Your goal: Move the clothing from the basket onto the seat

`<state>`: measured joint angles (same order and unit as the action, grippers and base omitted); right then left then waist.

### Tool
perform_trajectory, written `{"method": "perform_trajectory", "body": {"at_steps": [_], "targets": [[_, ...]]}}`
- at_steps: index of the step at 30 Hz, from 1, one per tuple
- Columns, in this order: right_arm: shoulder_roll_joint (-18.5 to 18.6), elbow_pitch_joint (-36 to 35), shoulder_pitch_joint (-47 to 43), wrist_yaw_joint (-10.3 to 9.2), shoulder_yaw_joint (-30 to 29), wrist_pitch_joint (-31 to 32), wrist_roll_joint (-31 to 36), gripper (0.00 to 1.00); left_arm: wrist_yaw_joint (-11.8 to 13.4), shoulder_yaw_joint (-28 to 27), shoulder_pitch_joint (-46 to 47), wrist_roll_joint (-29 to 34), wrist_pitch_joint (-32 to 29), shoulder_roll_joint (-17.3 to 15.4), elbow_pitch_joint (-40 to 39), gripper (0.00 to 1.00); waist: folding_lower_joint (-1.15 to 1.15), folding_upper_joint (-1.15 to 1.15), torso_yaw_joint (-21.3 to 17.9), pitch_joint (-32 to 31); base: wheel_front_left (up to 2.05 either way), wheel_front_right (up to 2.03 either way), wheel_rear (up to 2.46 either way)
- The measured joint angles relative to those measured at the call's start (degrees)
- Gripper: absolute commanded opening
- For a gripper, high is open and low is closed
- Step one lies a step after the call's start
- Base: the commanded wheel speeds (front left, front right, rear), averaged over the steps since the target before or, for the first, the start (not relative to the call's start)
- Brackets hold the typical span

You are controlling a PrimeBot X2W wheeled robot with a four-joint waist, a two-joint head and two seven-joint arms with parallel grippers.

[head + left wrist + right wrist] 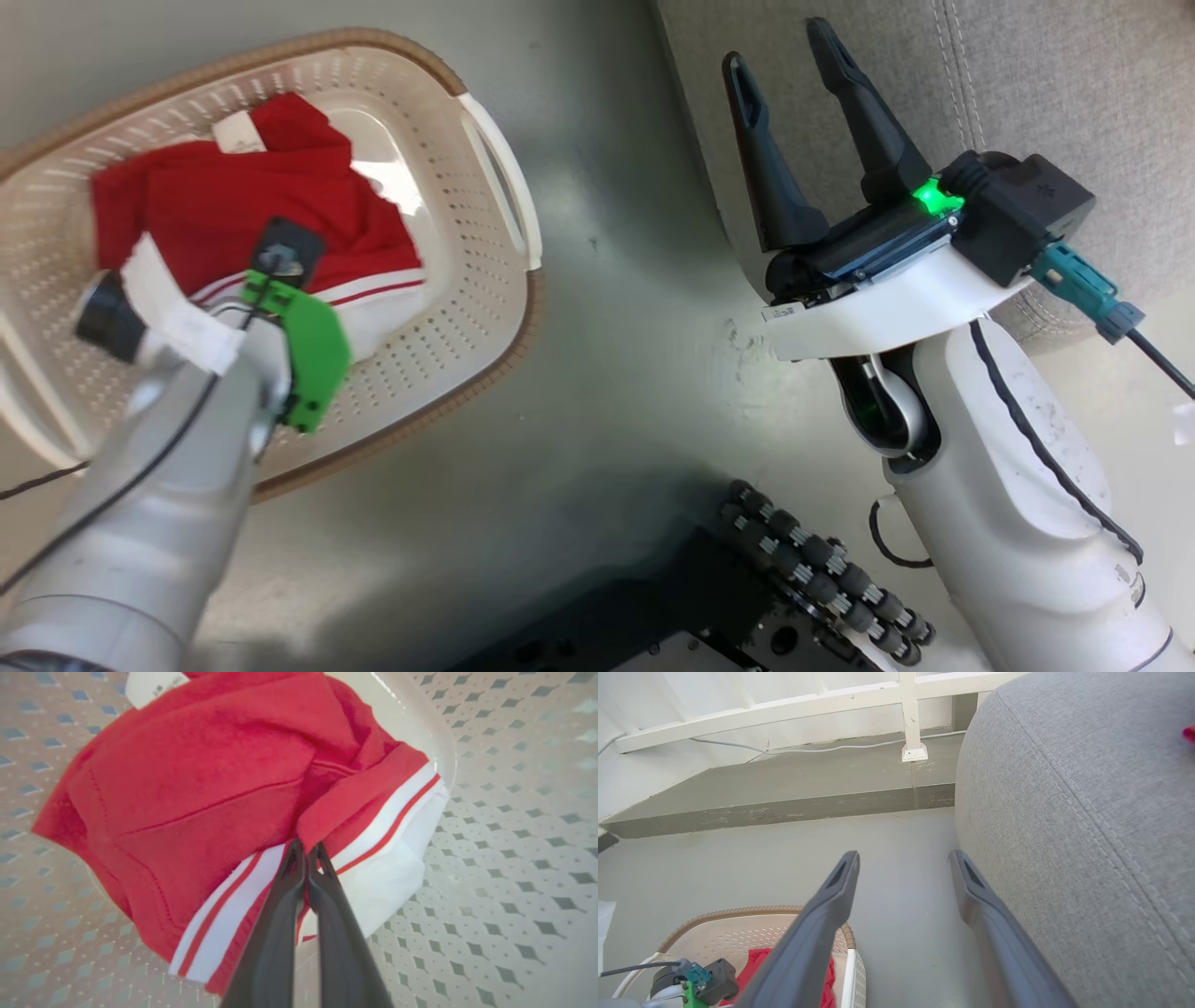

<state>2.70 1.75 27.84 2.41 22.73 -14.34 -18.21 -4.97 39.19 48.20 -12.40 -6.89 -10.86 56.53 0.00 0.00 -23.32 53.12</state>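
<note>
The basket point(401, 42) stands on the floor at the upper left of the head view, with the red, white-trimmed clothing point(261, 196) bunched inside it. My left arm point(280, 308) reaches down into it and hides its own fingers there. In the left wrist view my left gripper point(306, 851) is shut on a fold of the clothing point(196, 779) beside the white stripes, with the basket's perforated wall point(514, 858) all around. My right gripper point(780, 47) hangs open and empty at the seat's point(1027, 75) edge. The right wrist view shows this gripper point(903, 856) above the floor, the seat point(1087, 812) to its right.
My dark wheeled base point(812, 560) sits at the bottom of the head view. In the right wrist view a raised grey step point(784, 807) and a white railing post point(915, 751) lie beyond the basket point(738, 912). A small red patch point(1189, 733) shows on the seat's far right.
</note>
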Motion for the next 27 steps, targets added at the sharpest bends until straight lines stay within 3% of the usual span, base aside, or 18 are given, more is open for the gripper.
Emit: {"method": "perform_trajectory", "body": {"at_steps": [13, 27], "targets": [[3.0, 3.4, -0.1, -0.08, -1.7, -0.1, 1.9, 1.00, -0.1, 0.1, -0.2, -1.8, 9.0, 6.7, -1.7, 0.00, 0.00, 0.00, 5.0, -6.4, 0.00, 0.00, 0.00], [5.1, 6.0, -1.5, -0.99, -2.6, -0.1, 2.6, 1.00, -0.7, -2.6, -4.3, -8.3, 18.3, 8.3, -4.1, 0.00, 0.00, 0.00, 12.2, -15.3, 0.00, 0.00, 0.00]]}}
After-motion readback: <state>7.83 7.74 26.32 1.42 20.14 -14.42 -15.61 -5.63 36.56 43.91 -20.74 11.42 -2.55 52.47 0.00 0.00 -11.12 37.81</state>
